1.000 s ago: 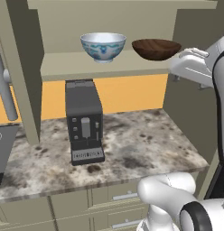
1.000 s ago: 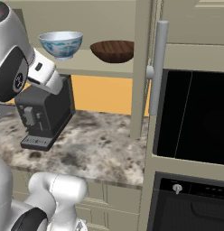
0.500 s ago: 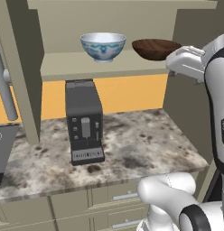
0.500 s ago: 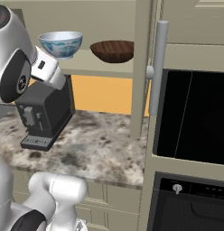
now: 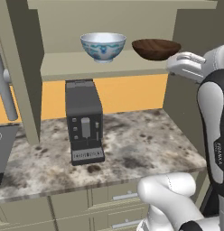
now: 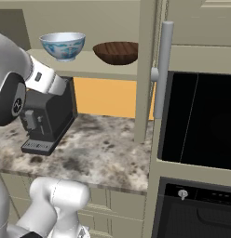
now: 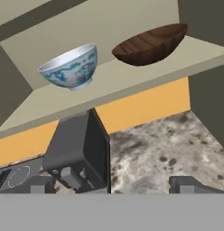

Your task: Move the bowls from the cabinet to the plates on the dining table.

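Observation:
Two bowls stand on the shelf of the open cabinet [image 5: 86, 70]: a white bowl with blue pattern [image 5: 103, 46] [image 6: 63, 45] [image 7: 71, 67] on the left and a dark wooden bowl [image 5: 155, 48] [image 6: 116, 52] [image 7: 150, 45] on the right. My gripper [image 5: 173, 66] [image 7: 114, 187] hovers at shelf height, well out in front of the two bowls, touching neither. It is open, with nothing between its fingertips [image 7: 186, 184]. The plates and the dining table are out of view.
A dark coffee machine [image 5: 84, 122] [image 6: 47, 121] [image 7: 82, 149] stands on the speckled stone counter [image 5: 141, 140] under the shelf. The cabinet door with a long silver handle [image 6: 161, 69] hangs open at the right, beside a black wall oven [image 6: 201, 121]. Drawers [image 5: 118, 196] run below the counter.
The hand and arm have edged slightly left. The bowls have not moved and the jaws have stayed open.

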Tool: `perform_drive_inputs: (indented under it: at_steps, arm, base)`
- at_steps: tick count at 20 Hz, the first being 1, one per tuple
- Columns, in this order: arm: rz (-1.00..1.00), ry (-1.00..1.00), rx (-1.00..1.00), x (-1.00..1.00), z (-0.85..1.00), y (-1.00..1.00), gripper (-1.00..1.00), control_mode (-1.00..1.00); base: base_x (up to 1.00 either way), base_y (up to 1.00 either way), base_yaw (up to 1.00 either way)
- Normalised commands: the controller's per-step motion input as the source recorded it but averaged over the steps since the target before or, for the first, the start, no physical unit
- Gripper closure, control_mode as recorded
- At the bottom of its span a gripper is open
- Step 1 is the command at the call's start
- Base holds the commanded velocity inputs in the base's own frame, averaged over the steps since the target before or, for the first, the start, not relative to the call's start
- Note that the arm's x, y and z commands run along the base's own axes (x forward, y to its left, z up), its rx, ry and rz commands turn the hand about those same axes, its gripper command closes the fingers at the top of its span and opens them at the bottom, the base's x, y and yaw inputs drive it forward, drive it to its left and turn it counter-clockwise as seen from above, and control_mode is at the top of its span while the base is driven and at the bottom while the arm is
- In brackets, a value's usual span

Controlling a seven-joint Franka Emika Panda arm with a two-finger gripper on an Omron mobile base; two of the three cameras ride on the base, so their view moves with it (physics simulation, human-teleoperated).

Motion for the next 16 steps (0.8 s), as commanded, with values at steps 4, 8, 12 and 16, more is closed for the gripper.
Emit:
perform_drive_inputs:
  at_steps: [4, 8, 12, 16]
  arm:
    - [0.00, 0.00, 0.07, 0.00, 0.01, 0.00, -1.00, -1.00]
    - [0.00, 0.00, 0.16, 0.00, 0.02, 0.00, -1.00, -1.00]
    - [0.00, 0.05, 0.13, 0.00, 0.30, 0.07, -1.00, -1.00]
    - [0.00, 0.16, 0.03, 0.00, 0.45, 0.05, -1.00, -1.00]
  base:
    - [0.00, 0.00, 0.00]
    - [0.00, 0.00, 0.00]
    - [0.00, 0.00, 0.00]
    - [0.00, 0.00, 0.00]
